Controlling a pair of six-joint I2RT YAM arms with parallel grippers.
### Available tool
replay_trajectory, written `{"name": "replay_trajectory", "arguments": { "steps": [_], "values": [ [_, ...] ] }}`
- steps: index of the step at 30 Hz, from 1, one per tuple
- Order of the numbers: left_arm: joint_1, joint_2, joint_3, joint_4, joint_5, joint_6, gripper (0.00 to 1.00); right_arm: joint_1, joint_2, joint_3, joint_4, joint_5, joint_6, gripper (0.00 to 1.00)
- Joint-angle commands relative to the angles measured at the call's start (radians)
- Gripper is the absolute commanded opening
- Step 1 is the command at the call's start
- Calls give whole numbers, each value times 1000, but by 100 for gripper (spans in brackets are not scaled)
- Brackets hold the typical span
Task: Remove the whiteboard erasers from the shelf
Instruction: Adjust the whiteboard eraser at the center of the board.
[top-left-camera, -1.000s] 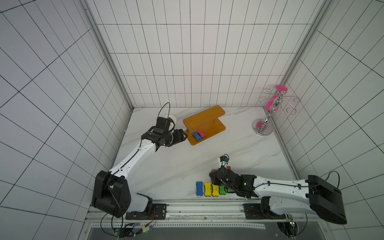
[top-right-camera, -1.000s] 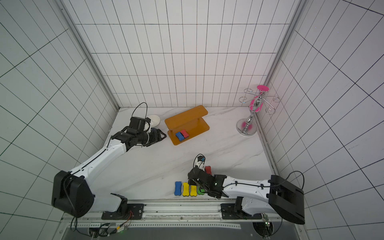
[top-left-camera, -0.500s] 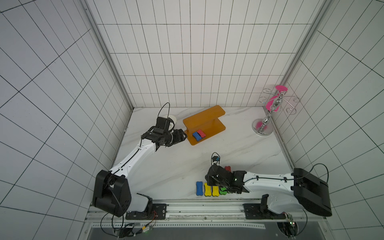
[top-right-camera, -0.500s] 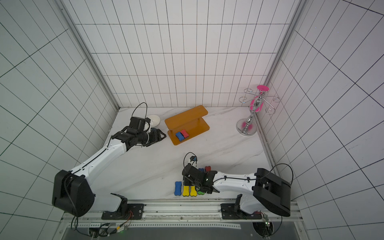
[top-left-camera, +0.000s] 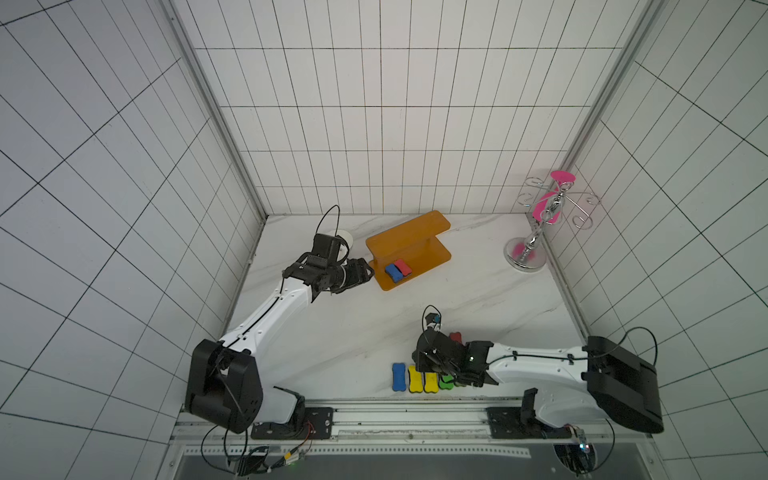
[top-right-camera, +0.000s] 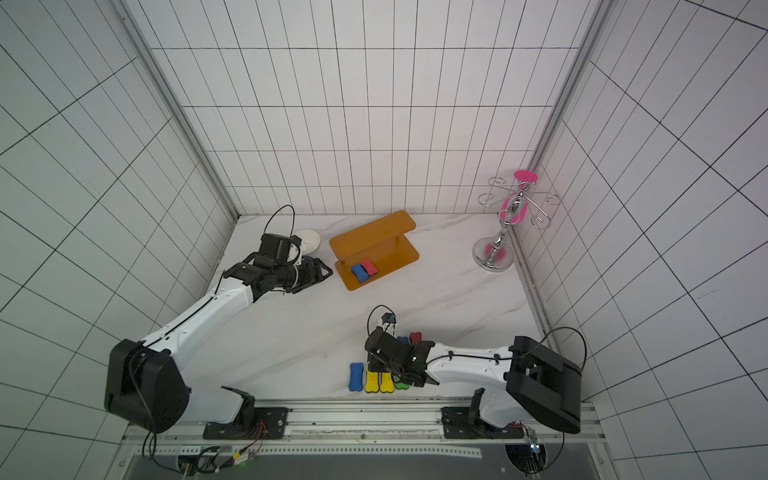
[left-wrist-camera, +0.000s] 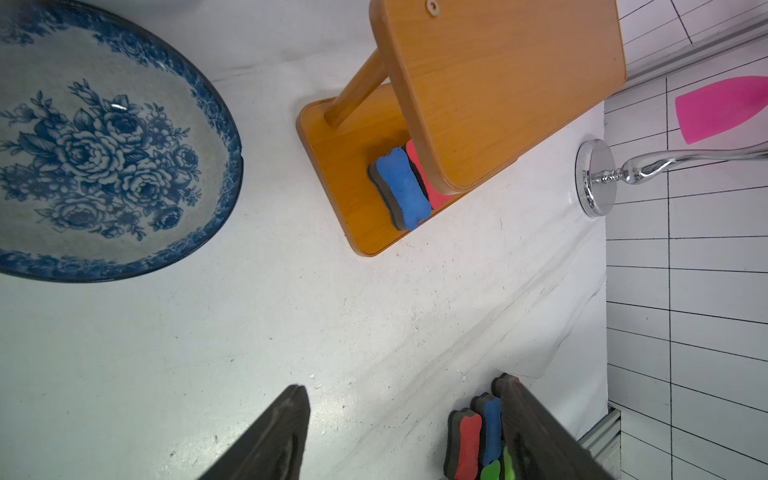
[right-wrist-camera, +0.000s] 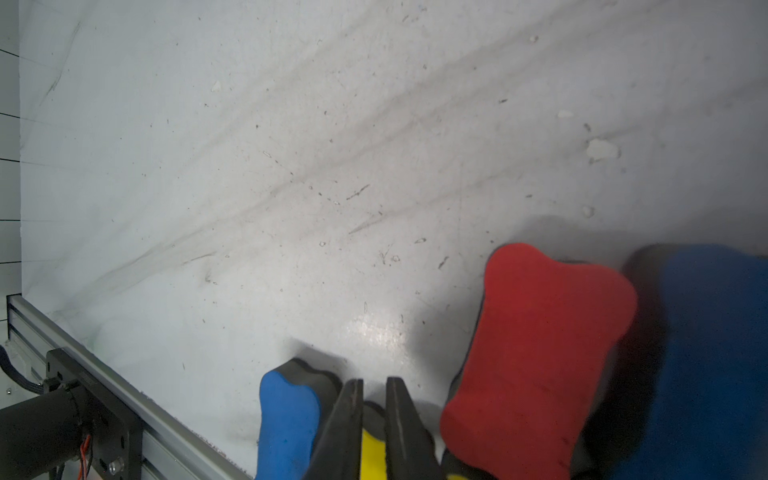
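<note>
Blue eraser (top-left-camera: 391, 272) and red eraser (top-left-camera: 403, 268) lie on the shelf's (top-left-camera: 432, 253) lower board, long axes crosswise to the nearby left gripper (top-left-camera: 369, 272) (jaws wide, empty). Right gripper (right-wrist-camera: 374, 399) sits at the surface's front edge, jaws near-closed over a yellow eraser (right-wrist-camera: 372, 457), grip unclear.

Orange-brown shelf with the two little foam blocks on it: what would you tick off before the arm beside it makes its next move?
1. Orange-brown two-tier shelf emptied: not ok. A blue foam eraser and a red foam eraser lie side by side on its lower board.
2. Left tool open: ok. Its jaws are wide apart with nothing between them.
3. Way to the blue eraser free: ok. Only bare white tabletop lies between it and the left tool.
4. Blue-flowered ceramic bowl out of the way: ok. It sits off to the side.
5. Right tool empty: cannot tell. Its jaws are almost together over a yellow foam eraser.
</note>
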Motion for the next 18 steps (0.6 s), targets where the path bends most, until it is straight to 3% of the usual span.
{"name": "replay_trajectory", "arguments": {
  "steps": [1,18],
  "values": [
    [2,8,20,28,-11,1,76,-7,-3,-10,-25,-2,9,16],
    [-3,14,20,33,-11,-9,76,-7,-15,-17,-48,2,19,15]
  ]
}}
